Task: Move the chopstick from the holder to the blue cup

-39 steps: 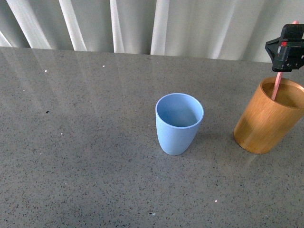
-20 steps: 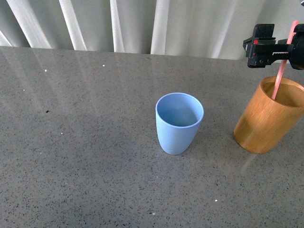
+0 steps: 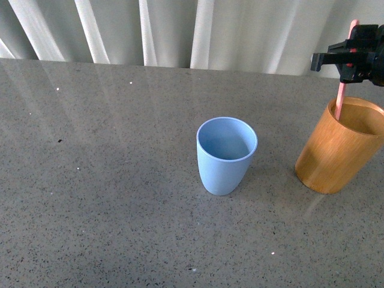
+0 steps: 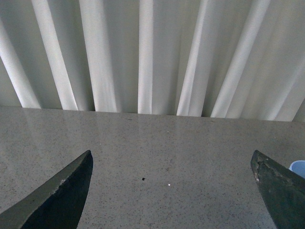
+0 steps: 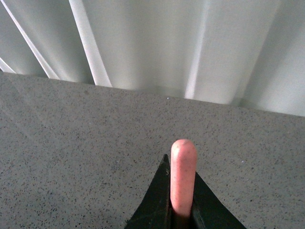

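Note:
The pink chopstick [image 3: 342, 96] stands nearly upright at the far right, its lower end still inside the orange-brown wooden holder [image 3: 336, 150]. My right gripper [image 3: 354, 60] is shut on the chopstick's upper part, above the holder's rim. In the right wrist view the chopstick's rounded tip [image 5: 183, 176] sticks out between the two dark fingers [image 5: 155, 200]. The light-blue cup [image 3: 226, 156] stands upright with nothing in it, at the table's middle, left of the holder. My left gripper [image 4: 171, 191] is open over bare tabletop; a sliver of the blue cup [image 4: 298, 168] shows at that view's edge.
A grey speckled tabletop [image 3: 108, 180] spreads to the left and front of the cup. White pleated curtains [image 3: 198, 30] hang behind the table's far edge.
My right gripper has lifted and shifted a little left with the chopstick; the stick now stands straighter and higher in the holder. The cup and holder have not moved.

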You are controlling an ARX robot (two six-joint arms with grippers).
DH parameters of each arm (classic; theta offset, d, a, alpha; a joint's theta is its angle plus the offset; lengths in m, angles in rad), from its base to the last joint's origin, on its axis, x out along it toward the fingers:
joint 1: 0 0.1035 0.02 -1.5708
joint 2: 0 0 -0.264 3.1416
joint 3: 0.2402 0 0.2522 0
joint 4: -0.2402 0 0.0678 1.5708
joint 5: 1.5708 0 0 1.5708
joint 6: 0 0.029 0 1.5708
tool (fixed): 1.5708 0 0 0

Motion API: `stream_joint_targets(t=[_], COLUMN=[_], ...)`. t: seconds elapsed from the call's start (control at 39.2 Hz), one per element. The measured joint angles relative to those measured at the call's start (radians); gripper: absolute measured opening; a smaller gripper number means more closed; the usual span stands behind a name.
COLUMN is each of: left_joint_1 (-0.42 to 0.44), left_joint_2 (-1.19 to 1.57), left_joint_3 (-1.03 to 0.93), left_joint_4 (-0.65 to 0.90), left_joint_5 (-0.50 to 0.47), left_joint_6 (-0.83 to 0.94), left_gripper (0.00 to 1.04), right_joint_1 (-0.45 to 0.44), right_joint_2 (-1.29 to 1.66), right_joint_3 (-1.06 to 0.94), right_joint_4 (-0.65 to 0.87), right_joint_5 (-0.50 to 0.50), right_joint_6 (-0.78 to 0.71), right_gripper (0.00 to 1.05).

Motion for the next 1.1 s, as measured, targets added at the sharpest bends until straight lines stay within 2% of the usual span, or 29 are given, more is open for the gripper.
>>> stream_joint_targets(t=[0.31, 0.59, 0.82, 0.92, 1.1], left_joint_1=[0.0, 0.0, 0.0, 0.0, 0.0], left_joint_2=[0.0, 0.0, 0.0, 0.0, 0.0], left_joint_3=[0.0, 0.0, 0.0, 0.0, 0.0], left_joint_4=[0.0, 0.0, 0.0, 0.0, 0.0], left_joint_5=[0.0, 0.0, 0.0, 0.0, 0.0], left_joint_6=[0.0, 0.0, 0.0, 0.0, 0.0], left_gripper=[0.98, 0.98, 0.98, 0.98, 0.98], right_joint_1=[0.015, 0.068, 0.16, 0.248, 0.352], right_joint_2=[-0.151, -0.318, -0.457, -0.491, -0.451], right_joint_3=[-0.031, -0.019, 0.069, 0.083, 0.034], right_joint_4=[0.002, 0.008, -0.066, -0.127, -0.093], right_joint_5=[0.021, 0.067, 0.065, 0.029, 0.026], right_joint_6=[-0.033, -0.148, -0.111, -0.021, 0.042], right_gripper=[0.01, 0.01, 0.01, 0.01, 0.01])
